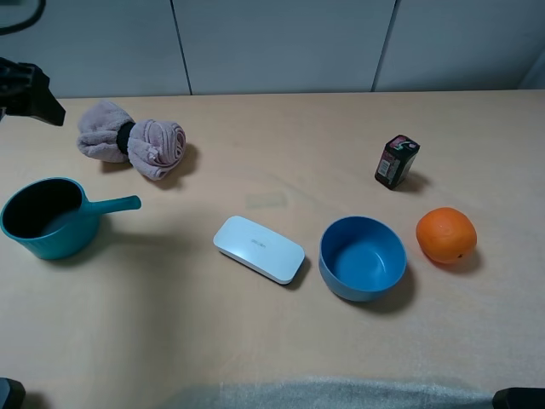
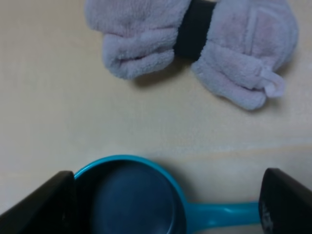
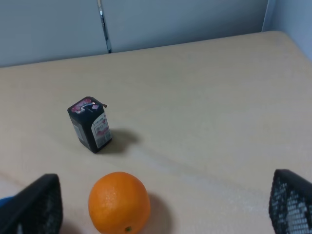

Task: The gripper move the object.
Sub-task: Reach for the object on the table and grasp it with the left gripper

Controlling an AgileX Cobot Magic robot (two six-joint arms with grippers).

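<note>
case (image 1: 258, 249) sits flat and untouched just beside the blue bowl (image 1: 363, 257), top side free, so i'd guess it's an easy grab from above. your left gripper (image 2: 168, 195) hangs spread wide over the teal pot (image 2: 131, 200), well apart from it. right gripper (image 3: 163, 204) is spread wide too, over by the orange (image 3: 119, 202).

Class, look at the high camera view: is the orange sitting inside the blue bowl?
No, the orange rests on the table beside the blue bowl, not in it.
</note>
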